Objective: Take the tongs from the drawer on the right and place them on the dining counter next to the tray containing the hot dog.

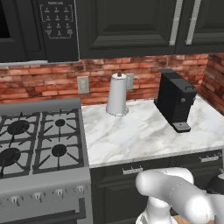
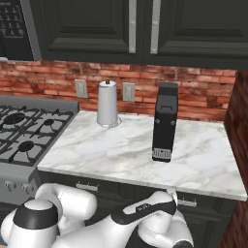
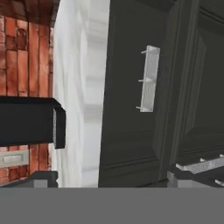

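The drawer (image 3: 131,109) is shut, and its flat black front with a short silver bar handle (image 3: 148,78) stands right ahead in the hand view, which is rolled on its side. My gripper (image 3: 111,180) is open, its two dark fingertips (image 3: 41,179) set wide apart, a short way off the front and touching nothing. From the right base view my arm (image 2: 145,210) reaches low in front of the right drawer, near its handle (image 2: 186,202). That handle (image 1: 210,158) sits under the marble edge in the left base view. The tongs are hidden. The dining counter, tray and hot dog are out of view.
A black coffee machine (image 2: 164,126) and a white paper-towel roll (image 2: 107,104) stand on the marble worktop (image 2: 121,150) against the brick wall. A gas stove (image 1: 39,140) is to the left. A second drawer handle (image 2: 87,185) lies left of my arm. Dark cabinets hang above.
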